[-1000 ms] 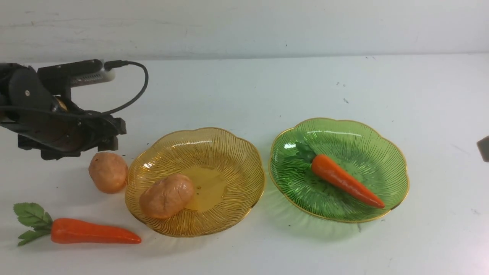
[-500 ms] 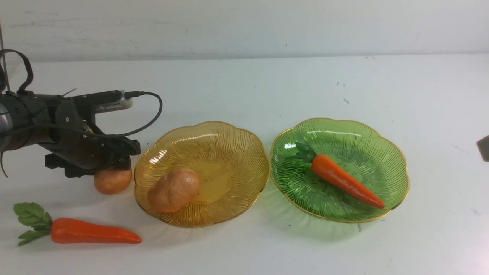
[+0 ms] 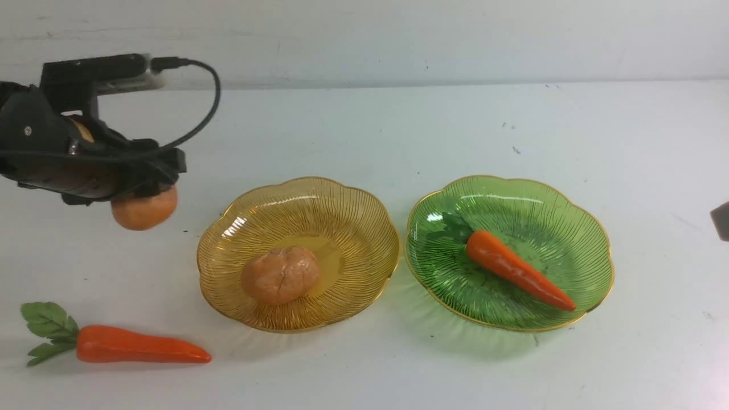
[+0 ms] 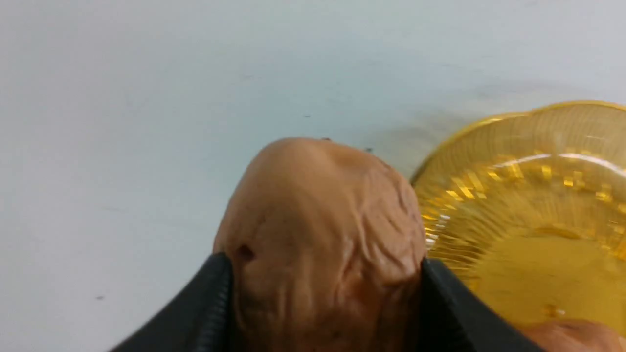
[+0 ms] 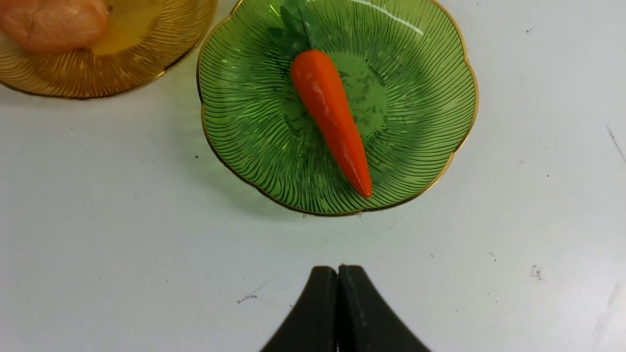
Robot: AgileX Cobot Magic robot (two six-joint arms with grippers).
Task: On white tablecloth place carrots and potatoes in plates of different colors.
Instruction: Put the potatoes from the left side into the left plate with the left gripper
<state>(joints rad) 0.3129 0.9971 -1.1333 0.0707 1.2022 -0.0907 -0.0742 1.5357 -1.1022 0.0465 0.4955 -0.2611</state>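
My left gripper (image 3: 149, 191) is shut on a tan potato (image 3: 143, 209), lifted above the white tablecloth (image 3: 364, 136) to the left of the amber plate (image 3: 364, 228). In the left wrist view the potato (image 4: 323, 234) is squeezed between both black fingers (image 4: 205, 308). A second potato (image 3: 280, 274) lies in the amber plate. One carrot (image 3: 515, 269) lies in the green plate (image 3: 581, 228). Another carrot (image 3: 134, 345) rests on the cloth at front left. My right gripper (image 5: 337, 268) is shut and empty, near the green plate (image 5: 440, 73).
A dark corner of the right arm (image 3: 721, 221) shows at the right edge of the front view. The white wall (image 3: 364, 40) rises behind the table.
My left gripper closed on the potato beside the amber plate and lifted it up and to the left. The amber plate shifted slightly and the potato inside it rolled toward the centre.
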